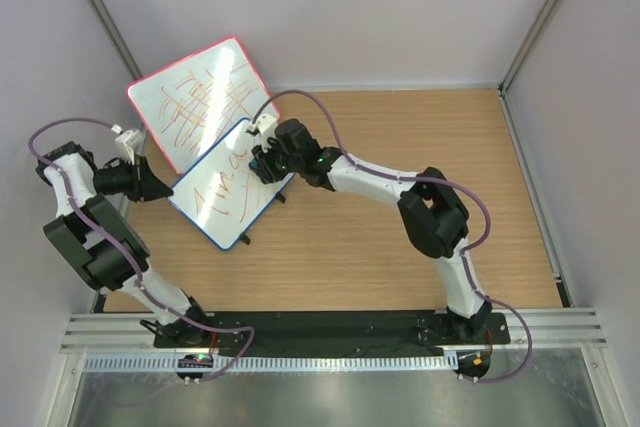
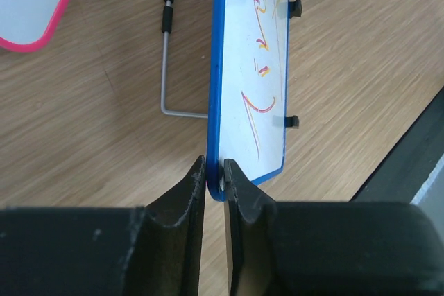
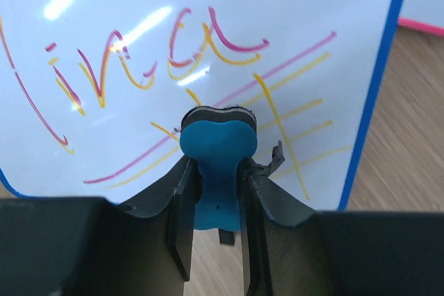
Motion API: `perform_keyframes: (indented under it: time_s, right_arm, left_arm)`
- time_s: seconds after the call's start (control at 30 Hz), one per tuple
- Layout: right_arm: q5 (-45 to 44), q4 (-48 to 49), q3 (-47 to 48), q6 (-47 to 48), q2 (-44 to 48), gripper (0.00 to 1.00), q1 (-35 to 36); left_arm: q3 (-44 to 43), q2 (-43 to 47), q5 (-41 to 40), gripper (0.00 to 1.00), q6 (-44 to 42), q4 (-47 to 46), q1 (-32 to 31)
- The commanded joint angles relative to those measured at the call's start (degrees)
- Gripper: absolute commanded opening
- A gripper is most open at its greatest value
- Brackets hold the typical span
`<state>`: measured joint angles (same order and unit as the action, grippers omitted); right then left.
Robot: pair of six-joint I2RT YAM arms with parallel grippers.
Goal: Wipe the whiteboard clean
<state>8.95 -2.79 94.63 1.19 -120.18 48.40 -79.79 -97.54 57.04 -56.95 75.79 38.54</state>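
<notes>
The whiteboard (image 1: 232,192), white with a thin blue frame, stands tilted on the wooden table with red and yellow scribbles on its face (image 3: 208,12). My left gripper (image 2: 215,166) is shut on the bottom corner of its blue frame, one finger on each side; in the top view the left gripper (image 1: 168,187) is at the board's left corner. A blue eraser (image 3: 216,145) with a dark felt pad is clamped in my right gripper (image 3: 216,163), its pad pressed against the scribbled face. From above, the right gripper (image 1: 262,162) is over the board's upper right part.
A larger red-framed board (image 1: 198,99) covered in scribbles leans behind the whiteboard, close to the left wall. A wire stand (image 2: 166,67) props up the back of the whiteboard. Bare wooden table (image 1: 420,147) lies to the right.
</notes>
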Motion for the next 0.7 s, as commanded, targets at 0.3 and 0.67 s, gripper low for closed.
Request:
perform_keyframes:
  time_s: [0.3, 0.67]
  right_arm:
    - [-10.25, 4.20, 16.81, 4.95, -11.56, 0.01, 5.82]
    - [-9.92, 6.39, 21.20, 7.60, -17.63, 0.01, 17.06]
  left_arm:
    - [-4.94, -3.27, 1.15, 0.00, -9.67, 12.89, 0.30]
    - [-4.32, -2.04, 2.46, 0.00, -10.38, 13.16, -1.02]
